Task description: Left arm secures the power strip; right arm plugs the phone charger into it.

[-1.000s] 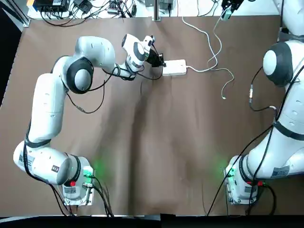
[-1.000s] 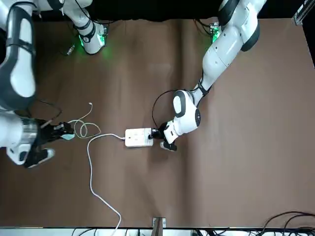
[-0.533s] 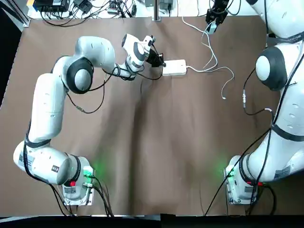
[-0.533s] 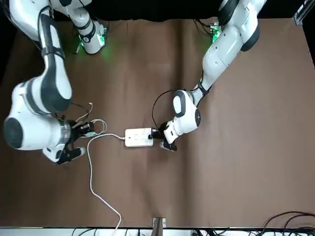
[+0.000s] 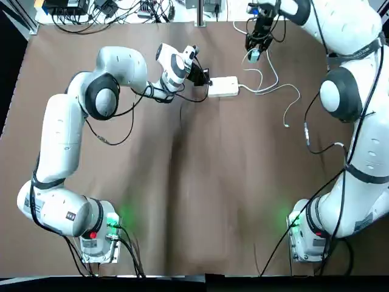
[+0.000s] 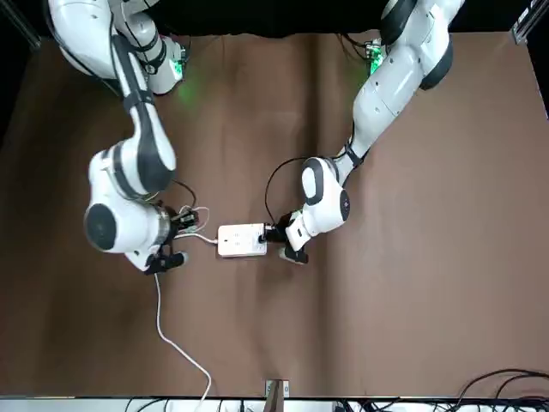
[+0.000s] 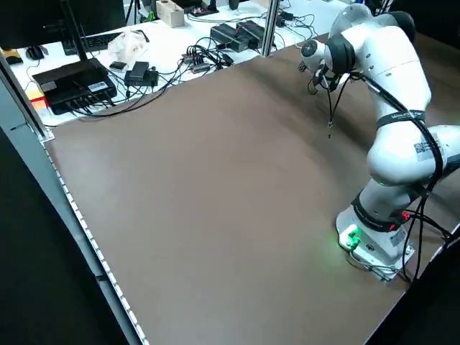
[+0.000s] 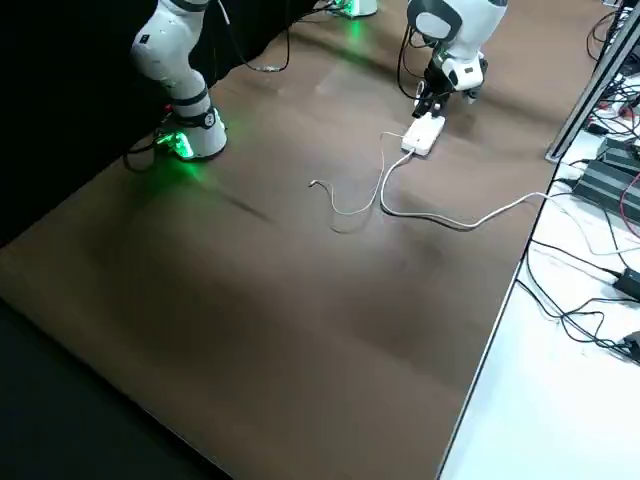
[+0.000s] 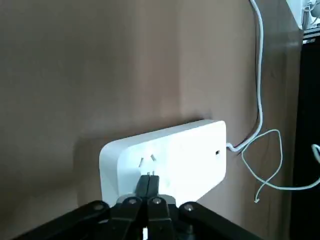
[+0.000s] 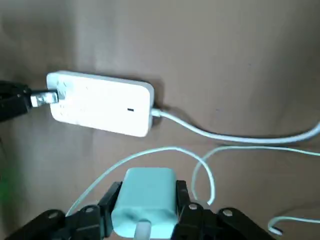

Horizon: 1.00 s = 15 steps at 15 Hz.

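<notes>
The white power strip [image 5: 223, 86] lies flat near the table's far edge. My left gripper [image 5: 204, 78] is shut, and its joined fingertips [image 9: 149, 183] press on the strip's left end [image 9: 165, 155]. My right gripper [image 5: 254, 51] hovers just beyond and right of the strip, shut on the teal phone charger [image 10: 147, 196]. The charger's thin white cable [image 5: 290, 100] trails over the table. The right wrist view has the strip [image 10: 100, 102] above the charger, with the left gripper's tips [image 10: 42, 98] on its end.
The strip's thick white cord [image 5: 265, 45] runs to the far edge. A metal post [image 5: 199, 12] stands there, with cables and boxes [image 5: 103, 9] on the bench behind. Brown table [image 5: 200, 182] stretches toward the arm bases.
My right arm has carried the charger from the far right corner leftward toward the power strip, dragging its cable. The left gripper and the strip have not moved.
</notes>
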{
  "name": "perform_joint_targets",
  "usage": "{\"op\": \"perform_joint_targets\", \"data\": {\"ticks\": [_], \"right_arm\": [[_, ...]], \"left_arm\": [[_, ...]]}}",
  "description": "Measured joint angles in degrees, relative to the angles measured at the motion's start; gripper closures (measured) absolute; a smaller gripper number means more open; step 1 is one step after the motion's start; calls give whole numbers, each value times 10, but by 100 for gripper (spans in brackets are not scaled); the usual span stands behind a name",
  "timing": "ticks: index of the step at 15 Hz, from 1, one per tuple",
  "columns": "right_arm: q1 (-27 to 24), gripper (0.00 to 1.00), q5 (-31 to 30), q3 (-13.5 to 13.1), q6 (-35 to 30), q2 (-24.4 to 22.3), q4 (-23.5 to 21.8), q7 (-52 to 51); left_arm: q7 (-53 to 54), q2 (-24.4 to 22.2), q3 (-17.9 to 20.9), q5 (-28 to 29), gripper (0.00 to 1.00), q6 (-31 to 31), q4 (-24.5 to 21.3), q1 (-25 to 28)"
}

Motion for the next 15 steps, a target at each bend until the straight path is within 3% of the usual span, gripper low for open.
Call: {"op": "perform_joint_targets", "data": {"ticks": [6, 15], "right_arm": [[45, 52, 28, 1, 55, 15, -36, 73], [97, 52, 47, 2, 63, 62, -41, 86]], "left_arm": [[0, 0, 0, 0, 99, 0, 0, 0], [0, 0, 0, 0, 99, 0, 0, 0]]}}
